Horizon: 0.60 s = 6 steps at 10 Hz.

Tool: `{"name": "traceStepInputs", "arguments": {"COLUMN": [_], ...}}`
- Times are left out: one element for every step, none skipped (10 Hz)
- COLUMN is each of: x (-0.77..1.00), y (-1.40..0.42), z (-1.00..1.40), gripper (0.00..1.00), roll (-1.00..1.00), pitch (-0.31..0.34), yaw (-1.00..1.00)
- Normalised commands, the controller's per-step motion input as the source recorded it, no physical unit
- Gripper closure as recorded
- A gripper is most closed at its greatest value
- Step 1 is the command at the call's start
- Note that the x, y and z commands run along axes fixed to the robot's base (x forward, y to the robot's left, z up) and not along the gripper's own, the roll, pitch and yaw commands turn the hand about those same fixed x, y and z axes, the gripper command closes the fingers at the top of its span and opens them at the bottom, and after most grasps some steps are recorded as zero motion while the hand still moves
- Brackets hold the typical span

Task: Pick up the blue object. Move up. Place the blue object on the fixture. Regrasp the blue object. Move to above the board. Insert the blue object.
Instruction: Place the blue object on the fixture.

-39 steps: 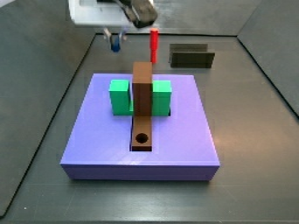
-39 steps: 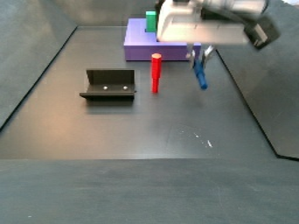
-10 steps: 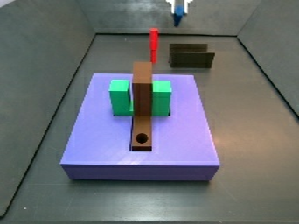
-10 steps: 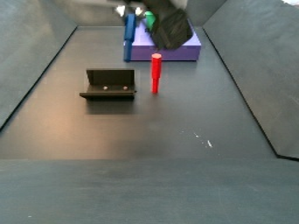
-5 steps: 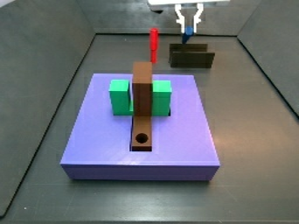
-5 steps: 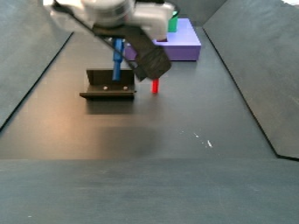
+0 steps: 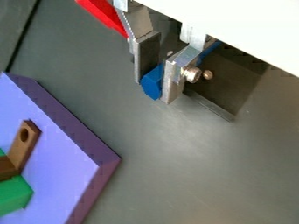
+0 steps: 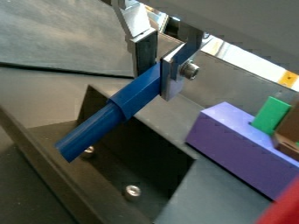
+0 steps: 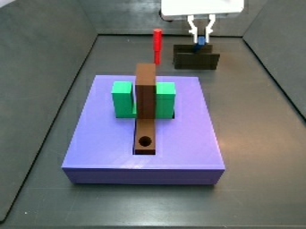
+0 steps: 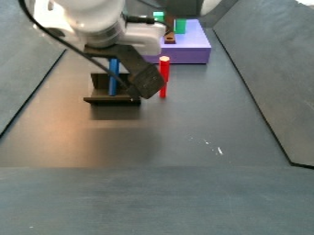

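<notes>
A red peg stands upright on the dark floor, upper centre, apparently untouched.

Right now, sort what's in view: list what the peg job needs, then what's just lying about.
Part of the job:
- blue object, clamped in the gripper over the fixture
- fixture
- board, with its brown holed strip

Lying about:
- red peg, upright on the floor beside the fixture

In a side view the gripper hides most of the blue object; whether it touches the fixture seems unclear.
</notes>
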Motion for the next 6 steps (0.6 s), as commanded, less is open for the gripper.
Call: {"name": "traceStepInputs", "arguments": {"x": [0.0,0.0,0.0,0.0,0.0,0.0], "y": [0.0,0.0,0.0,0.0,0.0,0.0], "z": [-0.23,-0.2,-0.18,-0.19,-0.2,-0.14], "gripper": [1.0,1.0,1.0,1.0,1.0,1.0], "roll": [-0.17,-0.09,0.0,0.0,0.0,0.0], "pitch": [-0.091,-0.111,-0.057,-0.106,-0.117,-0.04], "yaw": [0.0,0.0,0.01,0.0,0.0,0.0]}}
